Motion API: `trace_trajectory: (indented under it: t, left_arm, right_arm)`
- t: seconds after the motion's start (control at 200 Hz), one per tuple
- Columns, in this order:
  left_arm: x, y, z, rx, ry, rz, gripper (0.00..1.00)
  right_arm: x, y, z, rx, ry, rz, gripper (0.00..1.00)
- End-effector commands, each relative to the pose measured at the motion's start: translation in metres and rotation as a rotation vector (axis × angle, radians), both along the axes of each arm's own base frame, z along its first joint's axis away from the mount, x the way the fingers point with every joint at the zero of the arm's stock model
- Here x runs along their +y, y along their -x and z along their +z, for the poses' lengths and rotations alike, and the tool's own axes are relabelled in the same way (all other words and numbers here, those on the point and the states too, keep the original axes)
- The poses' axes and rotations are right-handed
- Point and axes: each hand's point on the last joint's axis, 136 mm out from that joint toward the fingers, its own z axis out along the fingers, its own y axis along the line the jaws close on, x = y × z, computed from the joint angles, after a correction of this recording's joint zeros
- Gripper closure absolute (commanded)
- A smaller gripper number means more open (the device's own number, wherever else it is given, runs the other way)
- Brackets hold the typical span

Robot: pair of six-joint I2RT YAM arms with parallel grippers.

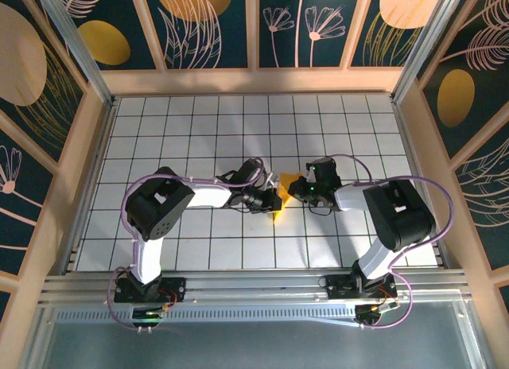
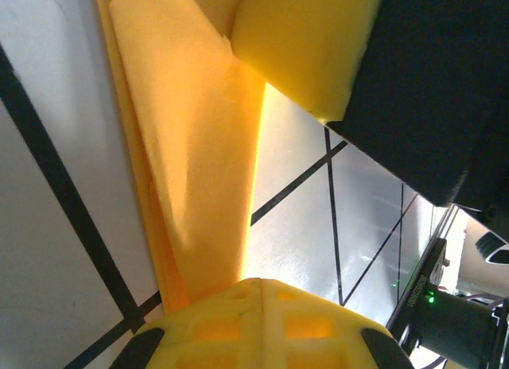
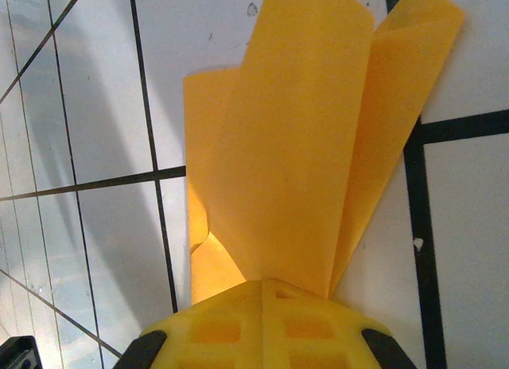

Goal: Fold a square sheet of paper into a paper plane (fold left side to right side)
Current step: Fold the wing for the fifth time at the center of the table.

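You are looking at both arms meeting over the middle of the tiled table (image 1: 199,122). The sheet of paper (image 1: 283,192) is sitting there between them, orange-yellow and already folded into several long layers. Your left gripper (image 1: 273,200) is pointing in from the table's left side and pinching the sheet, its yellow fingers (image 2: 262,317) pressed together on a narrow folded end. Your right gripper (image 1: 297,186) is pointing in from the table's right side and clamping the sheet too — in its wrist view the layers are fanning out from the closed fingers (image 3: 262,321) over the table's black grid lines. Whether the sheet is touching the table's tiles, you cannot tell.
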Motion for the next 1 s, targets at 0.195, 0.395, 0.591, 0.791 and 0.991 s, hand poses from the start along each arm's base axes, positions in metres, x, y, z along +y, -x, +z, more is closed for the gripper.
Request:
trace_trajectory:
  t: [0.195, 0.395, 0.591, 0.791, 0.991]
  left_arm:
    - [0.0, 0.015, -0.014, 0.056, -0.014, -0.02, 0.98]
    - [0.003, 0.016, -0.02, 0.061, -0.031, -0.012, 0.98]
    - [0.008, 0.015, -0.024, 0.056, -0.054, 0.005, 0.99]
    - [0.009, 0.014, -0.023, 0.051, -0.059, 0.013, 0.99]
    - [0.013, 0.014, -0.028, 0.056, -0.08, 0.025, 1.0]
  right_arm:
    - [-0.016, 0.022, -0.03, 0.118, 0.091, -0.016, 1.0]
    - [-0.016, 0.022, -0.028, 0.116, 0.091, -0.014, 1.0]
    - [-0.016, 0.021, -0.025, 0.108, 0.095, -0.013, 1.0]
    - [-0.017, 0.021, -0.026, 0.113, 0.099, -0.013, 1.0]
    - [-0.012, 0.016, -0.017, 0.089, 0.082, -0.003, 1.0]
